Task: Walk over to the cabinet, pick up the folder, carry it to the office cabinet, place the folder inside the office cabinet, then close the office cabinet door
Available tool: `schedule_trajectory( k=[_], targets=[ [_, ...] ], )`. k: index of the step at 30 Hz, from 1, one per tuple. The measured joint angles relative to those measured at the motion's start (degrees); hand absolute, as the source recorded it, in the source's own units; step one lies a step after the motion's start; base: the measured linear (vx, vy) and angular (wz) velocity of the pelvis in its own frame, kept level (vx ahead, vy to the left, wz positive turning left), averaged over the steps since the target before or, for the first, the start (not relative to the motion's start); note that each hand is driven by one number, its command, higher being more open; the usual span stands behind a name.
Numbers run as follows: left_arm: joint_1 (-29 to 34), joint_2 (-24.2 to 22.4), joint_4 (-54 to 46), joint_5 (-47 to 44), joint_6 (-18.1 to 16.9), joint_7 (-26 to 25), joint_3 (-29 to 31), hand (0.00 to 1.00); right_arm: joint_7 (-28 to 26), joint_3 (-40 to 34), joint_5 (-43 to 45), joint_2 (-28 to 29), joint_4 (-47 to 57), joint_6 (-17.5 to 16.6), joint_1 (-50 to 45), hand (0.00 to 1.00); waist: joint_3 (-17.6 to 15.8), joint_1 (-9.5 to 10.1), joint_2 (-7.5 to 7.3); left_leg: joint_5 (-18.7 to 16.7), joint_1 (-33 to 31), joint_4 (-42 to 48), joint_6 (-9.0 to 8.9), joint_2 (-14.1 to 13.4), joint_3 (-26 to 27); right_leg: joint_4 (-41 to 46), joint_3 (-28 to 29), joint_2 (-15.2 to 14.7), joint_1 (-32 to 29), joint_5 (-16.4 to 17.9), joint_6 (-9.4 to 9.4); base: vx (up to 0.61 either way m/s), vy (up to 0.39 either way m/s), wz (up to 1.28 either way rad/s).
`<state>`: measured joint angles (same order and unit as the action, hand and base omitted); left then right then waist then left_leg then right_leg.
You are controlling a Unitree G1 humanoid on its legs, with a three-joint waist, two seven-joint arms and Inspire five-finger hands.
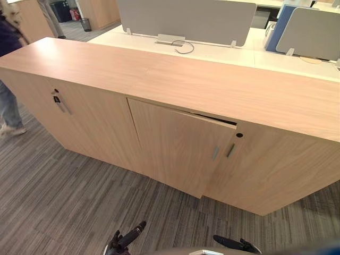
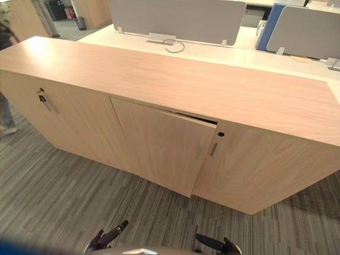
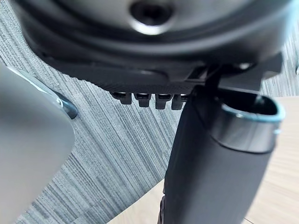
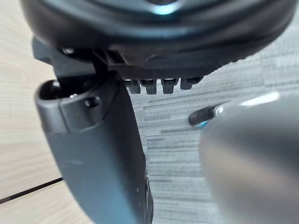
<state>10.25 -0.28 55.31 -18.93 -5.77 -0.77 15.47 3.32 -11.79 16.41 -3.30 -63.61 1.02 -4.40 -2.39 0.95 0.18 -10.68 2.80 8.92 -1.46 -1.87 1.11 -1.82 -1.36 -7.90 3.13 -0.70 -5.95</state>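
A long, low office cabinet of pale wood point(image 1: 212, 85) runs across the view from the far left to the near right, standing on grey striped carpet point(image 1: 64, 202). Its middle door point(image 1: 175, 143) is ajar. The edge with the slim grey handle point(image 1: 215, 153) is swung out towards the robot, leaving a dark gap under the cabinet's top that widens rightwards. What lies behind the door is hidden, so I cannot tell where the folder is.

The dark left hand point(image 1: 127, 237) and the dark right hand point(image 1: 234, 244) hang low over the carpet in front of the cabinet. The fingers of both are relaxed and hold nothing.

A key point(image 1: 56, 98) sits in the left door's lock. A person point(image 1: 8, 106) stands by the cabinet's left end.
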Motion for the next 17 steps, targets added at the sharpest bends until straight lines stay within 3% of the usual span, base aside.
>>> schedule_trajectory(
  k=[3,6,17],
  targets=[
    [-0.8,0.5,-0.1,6.5,-0.4,-0.4,-7.3,1.00,0.4,0.5,1.7,-0.6,0.4,0.0,0.1,1.00,0.9,0.07,1.54,0.3,1.2,-1.3,-0.12,-0.1,-0.3,-2.2,-0.4,0.2,1.7,-0.6,0.28,0.07,-0.034,0.03],
    [-1.9,0.5,0.1,12.6,-0.5,-0.4,-10.8,1.00,1.0,-1.5,1.7,-0.5,0.2,-0.1,0.5,1.00,1.2,0.05,2.31,0.3,2.6,-2.0,-0.09,-0.1,-0.7,-3.0,-0.5,0.3,3.0,-0.6,0.33,0.03,0.002,-0.01],
    [-4.7,3.3,5.5,15.2,-0.4,-0.7,-11.0,1.00,1.3,-7.5,1.4,0.9,-3.2,-0.1,1.0,1.00,0.2,-1.23,0.02,0.7,2.8,-2.0,0.53,0.2,-0.5,-3.0,0.2,0.2,2.8,-1.3,0.77,-0.04,0.014,-0.02]
  ],
)
